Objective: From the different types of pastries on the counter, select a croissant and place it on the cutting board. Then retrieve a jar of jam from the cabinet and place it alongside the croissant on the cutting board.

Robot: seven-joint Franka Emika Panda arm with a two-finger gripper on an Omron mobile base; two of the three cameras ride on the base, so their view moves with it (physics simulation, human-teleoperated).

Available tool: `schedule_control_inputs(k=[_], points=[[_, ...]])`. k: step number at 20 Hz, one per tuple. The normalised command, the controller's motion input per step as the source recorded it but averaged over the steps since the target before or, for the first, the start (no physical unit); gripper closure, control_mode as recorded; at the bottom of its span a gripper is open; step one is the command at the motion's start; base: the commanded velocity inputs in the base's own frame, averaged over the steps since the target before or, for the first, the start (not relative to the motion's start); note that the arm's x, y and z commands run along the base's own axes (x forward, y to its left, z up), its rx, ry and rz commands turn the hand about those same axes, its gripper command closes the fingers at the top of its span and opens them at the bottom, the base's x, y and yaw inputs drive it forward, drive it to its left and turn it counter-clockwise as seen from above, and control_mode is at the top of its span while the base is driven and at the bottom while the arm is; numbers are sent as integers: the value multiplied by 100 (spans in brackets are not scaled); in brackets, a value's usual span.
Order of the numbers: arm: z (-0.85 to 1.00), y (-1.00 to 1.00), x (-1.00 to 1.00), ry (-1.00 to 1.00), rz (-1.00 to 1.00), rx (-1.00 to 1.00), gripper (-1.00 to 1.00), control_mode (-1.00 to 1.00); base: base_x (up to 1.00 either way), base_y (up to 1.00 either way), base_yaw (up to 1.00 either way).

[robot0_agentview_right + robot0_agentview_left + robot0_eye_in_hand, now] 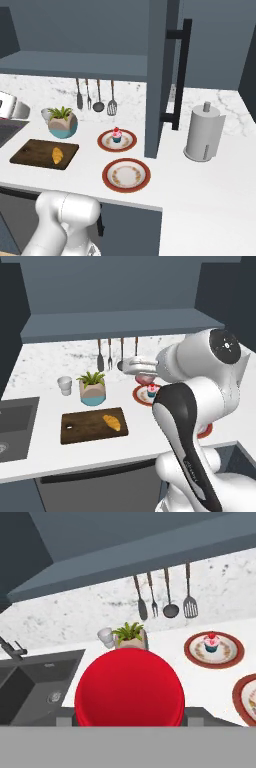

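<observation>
Right before the pincer (131, 724), in the hand view, sits the jam jar (130, 688), its red top so close that the fingertips show only on either side of it; the jar seems to be carried, but whether the fingers are pinching it firmly I cannot tell. Beyond the jar and further from the pincer stand a potted plant (130, 634) and a white cup (105, 636), with the sink (30, 682) off to the pincer's left and the cupcake (211, 643) on its plate (214, 651) off to the right. Below the pincer, hidden from it by the jar, lies the board (93, 425) on the counter (45, 441), and the croissant (112, 422) already rests on the board's right half, so the first part of the job looks done and the jar's delivery is what remains. The danger, as I judge it, lies in the descent: with the jar blocking the hand's sight of the board, it could come down on the croissant and crush or shove it, or land on the board's edge and tip. The plant stands just behind the board, so a path too far forward might knock it. A weak hold could also let the jar slip during the swing.
</observation>
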Motion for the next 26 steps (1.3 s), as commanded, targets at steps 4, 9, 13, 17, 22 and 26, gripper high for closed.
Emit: schedule_control_inputs(k=[4,9,13,17,22,26], points=[[-83,84,54,6,14,0,100,-100,0,0,0],[-95,60,74,13,13,-1,100,-100,0,0,0],[-100,50,94,17,15,-11,100,-100,0,0,0],[-98,36,95,8,13,-26,100,-100,0,0,0],[-62,44,73,2,12,-32,100,-100,0,0,0],[-36,8,57,0,4,2,100,-100,0,0,0]])
